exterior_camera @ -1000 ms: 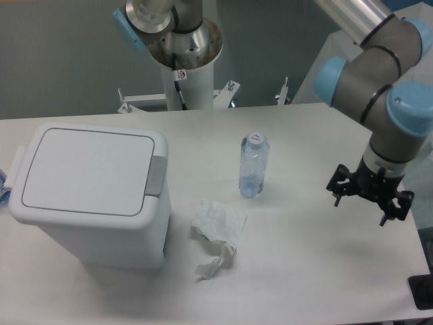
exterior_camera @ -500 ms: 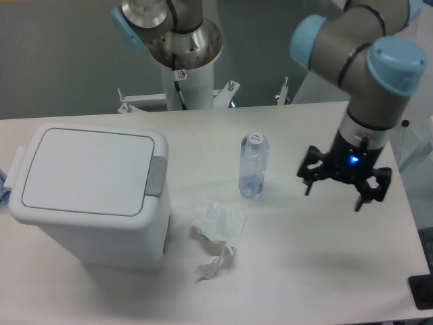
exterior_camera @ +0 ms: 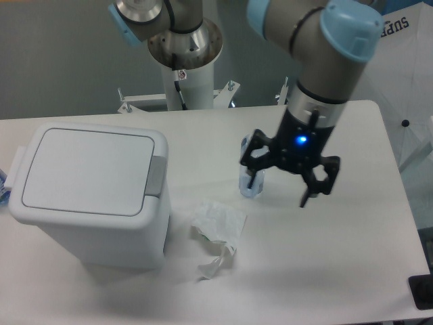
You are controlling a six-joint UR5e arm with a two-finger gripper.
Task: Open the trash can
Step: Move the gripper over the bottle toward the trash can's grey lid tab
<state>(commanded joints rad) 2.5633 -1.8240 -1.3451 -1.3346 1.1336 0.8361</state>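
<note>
I see the bin (exterior_camera: 91,193) at the left of the frame on the counter (exterior_camera: 352,250), lid flat and shut, its grey latch (exterior_camera: 156,176) on the right edge; my tool (exterior_camera: 285,181) hangs at centre right, fingers spread wide and gripping nothing, a blue light lit on its body; it sits in front of the bottle (exterior_camera: 251,184), hiding most of it, so I cannot tell whether they touch; a crumpled tissue (exterior_camera: 216,230) lies between bin and bottle, nearer the lower middle; tool and bin are well apart.
</note>
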